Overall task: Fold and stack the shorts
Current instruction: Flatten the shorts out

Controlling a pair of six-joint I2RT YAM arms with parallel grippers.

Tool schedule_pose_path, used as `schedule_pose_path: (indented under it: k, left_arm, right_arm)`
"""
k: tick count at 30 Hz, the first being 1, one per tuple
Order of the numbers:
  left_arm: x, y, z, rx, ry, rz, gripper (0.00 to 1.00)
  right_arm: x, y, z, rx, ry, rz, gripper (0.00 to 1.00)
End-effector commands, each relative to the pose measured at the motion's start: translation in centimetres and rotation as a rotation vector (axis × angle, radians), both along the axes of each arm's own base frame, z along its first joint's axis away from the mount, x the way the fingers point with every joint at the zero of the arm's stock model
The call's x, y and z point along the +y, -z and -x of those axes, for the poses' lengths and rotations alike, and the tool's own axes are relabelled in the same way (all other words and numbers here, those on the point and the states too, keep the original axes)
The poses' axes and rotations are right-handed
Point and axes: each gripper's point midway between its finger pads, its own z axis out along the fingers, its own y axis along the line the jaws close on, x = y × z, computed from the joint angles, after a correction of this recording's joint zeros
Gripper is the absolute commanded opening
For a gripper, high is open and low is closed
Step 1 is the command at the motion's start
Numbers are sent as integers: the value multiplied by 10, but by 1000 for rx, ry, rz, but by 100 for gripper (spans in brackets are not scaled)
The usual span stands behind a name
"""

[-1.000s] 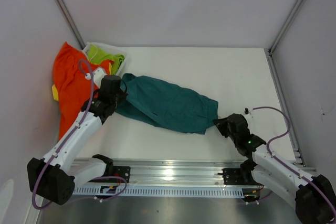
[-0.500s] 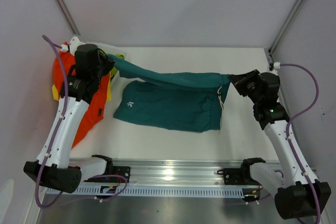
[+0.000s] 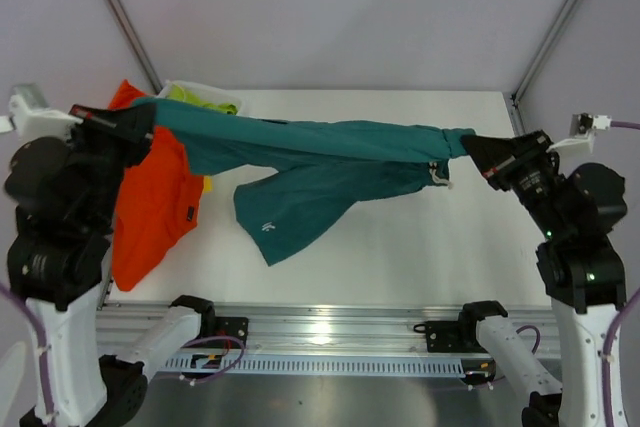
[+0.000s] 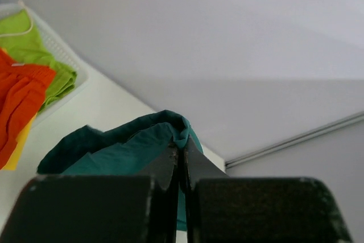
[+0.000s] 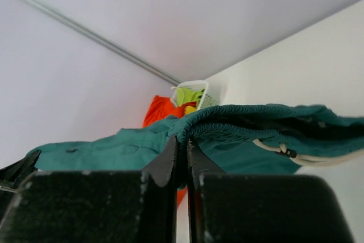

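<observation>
Hanging teal shorts (image 3: 300, 147) stretched between left gripper (image 3: 150, 119) and right gripper (image 3: 469, 145), both clamping cloth.

White table (image 3: 420, 257): orange shorts (image 3: 150, 212), basket (image 3: 229, 100)

We lift both arms well up from the table (image 3: 430, 247): the left gripper (image 3: 148, 119), low beside the orange shorts (image 3: 150, 209) a second ago, now stands high at the far left, and the right gripper (image 3: 472, 147) is up at the far right. The teal shorts (image 3: 300, 145) no longer lie flat between us; we hold them pulled into a long band in the air, one leg hanging beneath. The orange shorts, earlier partly under our left arm, now show their lower part, the upper part still partly hidden.
</observation>
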Motion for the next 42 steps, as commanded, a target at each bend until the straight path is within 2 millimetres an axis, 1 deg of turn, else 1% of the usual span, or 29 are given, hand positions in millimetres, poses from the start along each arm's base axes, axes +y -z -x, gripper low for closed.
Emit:
schedule_pose_path:
  k: [1,5,7,10,12,14,15,17,19,20,22,23,25,26,27,28,29,30,31,32,33,34,35,37,38,39,40,41,42]
  left_arm:
    - [14,-29,43,-89,-22,-17,0]
    - [19,-37,73,-137,-23,-1,0]
    - [22,-39,82,-157,-34,2,0]
    - [19,-36,75,-142,-22,-7,0]
    - [10,-27,54,-99,7,-13,0]
    - [3,-5,29,-35,20,-18,0]
    - [3,-9,22,-59,17,-14,0]
    - [1,13,-3,-9,2,-24,0]
    - [0,20,-25,7,-14,-34,0]
    - [-4,32,-48,56,-15,-43,0]
    - [-9,34,-70,70,-4,-48,0]
    - [-13,38,-90,95,0,-56,0]
    - [-15,26,-106,75,-2,-68,0]
    - [-13,10,-110,46,-14,-69,0]
    - [-11,5,-124,47,-38,-77,0]
    - [-7,2,-132,50,-52,-84,0]
    - [-3,-28,-130,-16,-61,-72,0]
    - [-6,-20,-150,6,-54,-77,0]
    - [-10,-22,-159,0,-23,-70,0]
    - [-6,-39,-163,-39,-19,-60,0]
    - [-8,-51,-166,-70,-5,-57,0]
    - [-10,-45,-178,-57,3,-60,0]
    - [-12,-56,-178,-92,20,-64,0]
    - [-14,-59,-176,-109,30,-74,0]
    - [-18,-40,-184,-84,53,-78,0]
    - [-19,-40,-180,-101,63,-77,0]
    - [-20,-55,-161,-158,74,-74,0]
    - [-27,-12,-171,-85,109,-77,0]
    - [-28,-18,-166,-134,117,-74,0]
  right_arm:
    - [-2,-29,39,-69,-22,15,0]
    - [-3,-47,72,-119,-34,-14,0]
    - [-5,-47,81,-119,-27,-24,0]
    - [-4,-37,73,-79,-25,-22,0]
    - [1,-25,61,-49,-51,-27,0]
    - [4,-21,48,-45,-58,-41,0]
    - [6,-8,38,-15,-59,-41,0]
    - [8,1,15,13,-55,-36,0]
    - [12,18,-17,60,-58,-31,0]
    - [13,21,-27,67,-64,-25,0]
    - [17,15,-47,47,-72,-26,0]
    - [19,23,-68,78,-73,-23,0]
    - [20,1,-84,30,-78,-23,0]
    - [24,9,-105,66,-96,-19,0]
    - [23,-8,-112,28,-98,-21,0]
    - [25,-4,-134,36,-121,-28,0]
    - [24,-7,-144,30,-139,-42,0]
    - [24,-12,-155,17,-160,-71,0]
    - [19,-32,-163,-35,-168,-83,0]
    - [22,-33,-169,-34,-216,-90,0]
    - [17,-28,-186,-34,-221,-98,0]
    - [15,-37,-189,-68,-228,-101,0]
    - [11,-45,-189,-94,-231,-91,0]
    - [7,-53,-189,-146,-240,-70,0]
    - [-1,-45,-190,-132,-235,-72,0]
    - [-5,-40,-190,-132,-235,-79,0]
    - [-7,-48,-182,-176,-243,-93,0]
    - [-9,-23,-184,-125,-250,-109,0]
    - [-14,-14,-182,-110,-241,-110,0]
